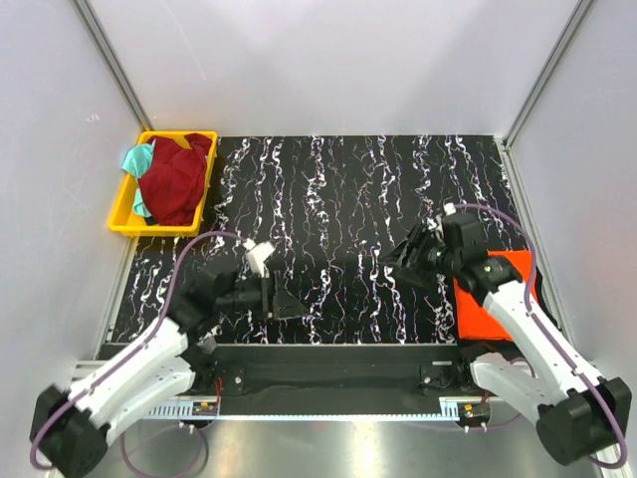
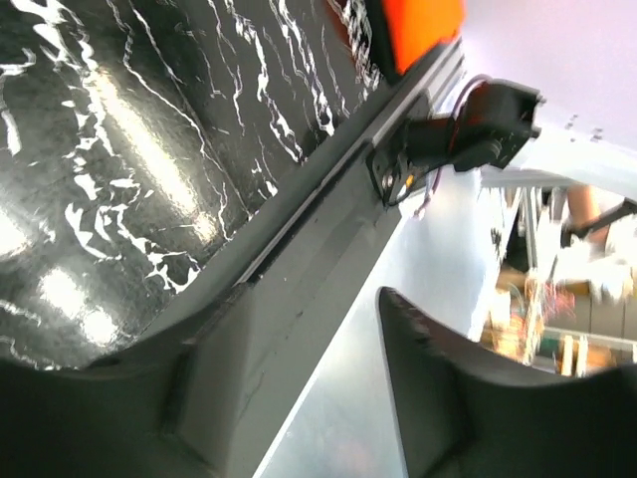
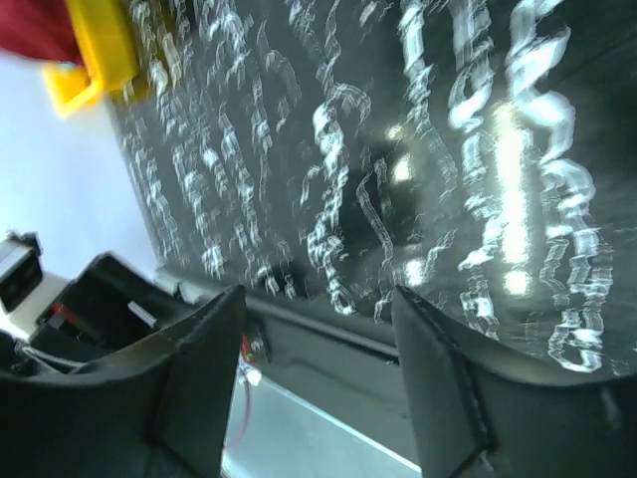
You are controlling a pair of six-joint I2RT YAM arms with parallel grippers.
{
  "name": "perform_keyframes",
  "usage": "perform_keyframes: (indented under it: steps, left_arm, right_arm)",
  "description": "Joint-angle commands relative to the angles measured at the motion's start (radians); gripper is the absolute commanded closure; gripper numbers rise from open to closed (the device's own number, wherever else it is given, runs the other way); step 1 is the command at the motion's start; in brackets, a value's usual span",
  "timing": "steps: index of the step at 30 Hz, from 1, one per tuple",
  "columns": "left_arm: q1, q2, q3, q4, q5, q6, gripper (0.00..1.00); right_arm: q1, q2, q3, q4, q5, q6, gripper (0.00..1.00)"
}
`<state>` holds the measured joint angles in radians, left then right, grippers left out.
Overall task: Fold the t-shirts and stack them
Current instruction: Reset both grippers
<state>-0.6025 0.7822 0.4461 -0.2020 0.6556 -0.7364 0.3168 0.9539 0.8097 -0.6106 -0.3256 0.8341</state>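
A folded bright orange t-shirt (image 1: 474,319) lies flat at the table's right edge, partly under my right arm; its corner (image 2: 423,25) shows at the top of the left wrist view. The dark maroon t-shirt (image 1: 177,181) is bunched in the yellow bin (image 1: 124,225), with the teal t-shirt (image 1: 137,159) poking out beside it. A bit of the maroon shirt (image 3: 35,25) and the bin (image 3: 100,45) appear in the right wrist view. My left gripper (image 1: 291,305) (image 2: 299,349) hovers open and empty near the front edge. My right gripper (image 1: 398,259) (image 3: 314,314) is open and empty, pointing left over the mat.
The black marbled mat (image 1: 338,189) covers the table between white walls. A metal rail (image 1: 328,363) with the arm bases runs along the front edge. The two grippers face each other over the mat's front half, a short gap apart.
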Motion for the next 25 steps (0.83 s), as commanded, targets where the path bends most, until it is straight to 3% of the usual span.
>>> perform_keyframes:
  steps: [1, 3, 5, 9, 12, 14, 16, 18, 21, 22, 25]
  left_arm:
    - [0.004, -0.225, -0.102, 0.062, -0.159, -0.162, 0.35]
    - [0.004, -0.433, -0.206, 0.072, -0.227, -0.231, 0.23]
    - [0.004, -0.582, -0.301, 0.078, -0.319, -0.334, 0.18]
    - [0.006, -0.941, -0.402, 0.003, -0.399, -0.47, 0.11]
    - [0.004, -0.836, -0.399, 0.077, -0.32, -0.433, 0.09]
    - [0.003, -0.856, -0.428, 0.142, -0.304, -0.448, 0.08]
    - [0.003, -0.947, -0.529, 0.271, -0.304, -0.547, 0.08]
    - [0.004, -0.913, -0.593, 0.483, -0.284, -0.627, 0.08]
    - [0.003, -0.883, -0.607, 0.556, -0.289, -0.636, 0.07]
    - [0.003, -0.888, -0.609, 0.587, -0.289, -0.647, 0.07]
    - [0.004, -0.942, -0.622, 0.787, -0.327, -0.699, 0.07]
  right_arm:
    - [0.059, -0.108, -0.134, 0.251, -0.018, 0.141, 0.31]
    - [0.059, -0.242, -0.286, 0.317, 0.014, 0.198, 0.2]
    - [0.059, -0.396, -0.436, 0.372, 0.033, 0.292, 0.01]
    - [0.059, -0.63, -0.605, 0.39, 0.011, 0.407, 0.0]
    - [0.059, -0.757, -0.682, 0.388, -0.033, 0.459, 0.0]
    - [0.061, -0.812, -0.718, 0.391, -0.065, 0.474, 0.0]
    - [0.059, -0.837, -0.736, 0.391, -0.101, 0.485, 0.0]
    - [0.059, -0.865, -0.744, 0.39, -0.112, 0.5, 0.0]
    - [0.059, -0.926, -0.78, 0.435, -0.142, 0.546, 0.0]
    - [0.057, -0.944, -0.805, 0.461, -0.182, 0.565, 0.0]
    - [0.059, -0.908, -0.808, 0.782, -0.281, 0.621, 0.0]
